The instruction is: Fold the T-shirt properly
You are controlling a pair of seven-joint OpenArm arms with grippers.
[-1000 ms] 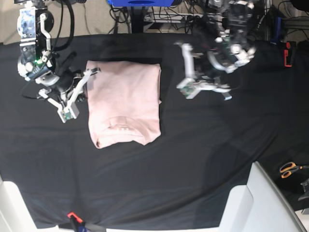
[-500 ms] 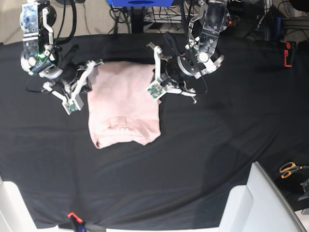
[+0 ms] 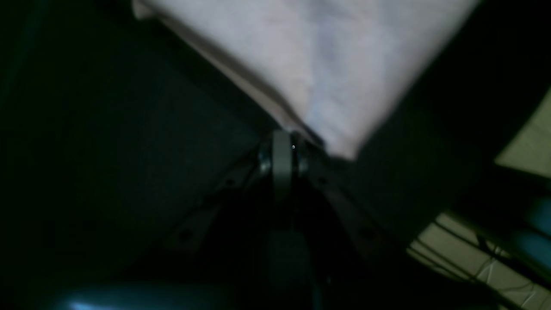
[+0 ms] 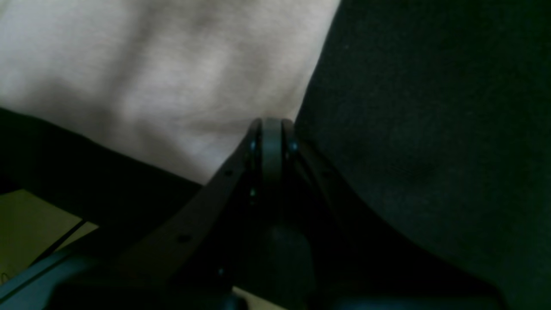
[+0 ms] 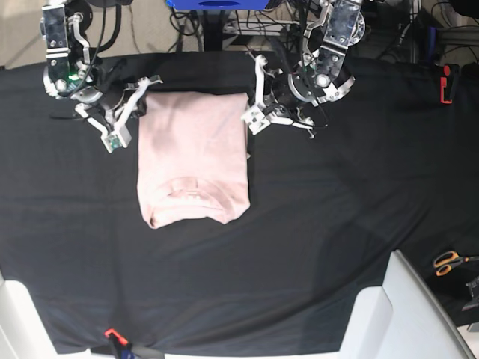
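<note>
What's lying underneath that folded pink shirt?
The T-shirt lies on a black table cloth that spreads out on every side. Whatever sits directly beneath the folded layers is covered, so nothing more can be told.

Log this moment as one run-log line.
T-shirt: folded lengthwise, flat | left hand: shut at far corner | right hand: shut at other far corner

**Both arms low at the far side, grippers closed**

The left gripper [image 3: 282, 144] has its jaws pressed together, tips pointing down and forward. The right gripper [image 4: 271, 125] is likewise closed, its two fingers meeting at the tip. In the base view the left arm reaches in from the upper right and the right arm from the upper left, wrists bent inward toward each other.
</note>
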